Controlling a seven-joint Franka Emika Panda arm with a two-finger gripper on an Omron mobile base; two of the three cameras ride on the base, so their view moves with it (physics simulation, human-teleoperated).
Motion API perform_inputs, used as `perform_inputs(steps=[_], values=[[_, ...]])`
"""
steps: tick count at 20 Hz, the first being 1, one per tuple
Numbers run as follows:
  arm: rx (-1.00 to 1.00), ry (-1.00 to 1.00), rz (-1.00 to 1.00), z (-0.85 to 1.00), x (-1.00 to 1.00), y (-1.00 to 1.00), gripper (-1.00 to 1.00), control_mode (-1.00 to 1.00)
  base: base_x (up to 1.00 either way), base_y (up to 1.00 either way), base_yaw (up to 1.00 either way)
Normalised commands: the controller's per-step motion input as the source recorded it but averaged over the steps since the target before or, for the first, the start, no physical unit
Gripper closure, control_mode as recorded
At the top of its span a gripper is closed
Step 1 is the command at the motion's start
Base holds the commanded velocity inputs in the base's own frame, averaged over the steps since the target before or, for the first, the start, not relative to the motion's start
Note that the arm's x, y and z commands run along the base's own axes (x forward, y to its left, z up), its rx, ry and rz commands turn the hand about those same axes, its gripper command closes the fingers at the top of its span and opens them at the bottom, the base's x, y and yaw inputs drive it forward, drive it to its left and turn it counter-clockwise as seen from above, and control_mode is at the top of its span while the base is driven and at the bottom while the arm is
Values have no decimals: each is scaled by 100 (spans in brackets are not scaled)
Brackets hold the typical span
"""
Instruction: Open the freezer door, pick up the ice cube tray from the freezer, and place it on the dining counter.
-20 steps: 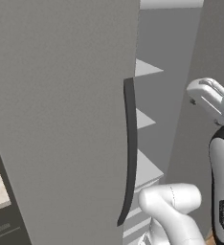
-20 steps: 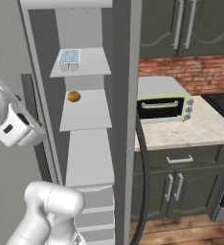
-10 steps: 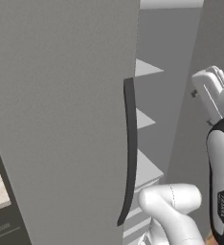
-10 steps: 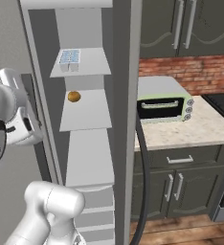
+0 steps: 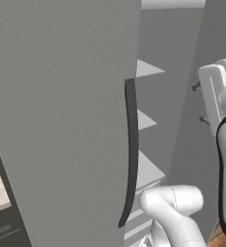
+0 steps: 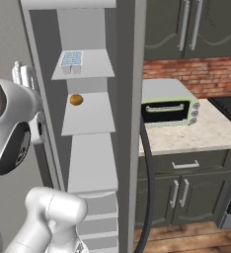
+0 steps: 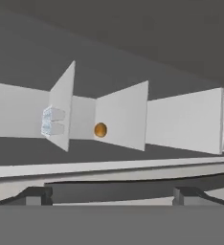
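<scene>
The freezer door (image 5: 62, 120) stands swung open to my right, its long dark handle (image 5: 130, 154) curving down the near edge, and the freezer (image 6: 88, 148) shows me its stack of light grey shelves. To the right of the appliance a stone-topped kitchen counter (image 6: 206, 136) carries a pale green toaster oven (image 6: 169, 106) in front of a brick wall. The ice cube tray (image 6: 71, 60) sits on the top visible shelf (image 6: 83, 71), toward its back left; one shelf lower lies a small round orange thing (image 6: 76, 100). Through my hand view, rolled on its side, the tray (image 7: 53, 121) appears left of centre with the orange thing (image 7: 100, 129) beside it past a shelf plate. My pincer (image 7: 111, 194) is spread wide and holds nothing, the two fingertips (image 7: 36, 195) far apart at the bottom of that view, well short of the tray. As I judge it, the door step is done and the reach is in hand. To do it well I should bring the hand level with the top shelf, roll the wrist so my jaws straddle the tray's narrow side, and enter between the shelves without clipping the edge of the plate below. I would close only once both tips pass the tray's rim, then lift slightly before backing out.
</scene>
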Motion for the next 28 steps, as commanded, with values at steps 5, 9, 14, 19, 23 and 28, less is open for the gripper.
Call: perform_inputs(steps=[5,9,14,19,23,28], values=[[17,-3,0,0,28,0,-100,-100,0,0,0],[16,-4,0,0,36,0,-100,-100,0,0,0],[12,-1,0,2,47,0,-100,-100,0,0,0],[4,0,0,4,53,0,-100,-100,0,0,0],[0,0,0,11,43,0,-100,-100,0,0,0],[0,0,2,12,29,0,-100,-100,0,0,0]])
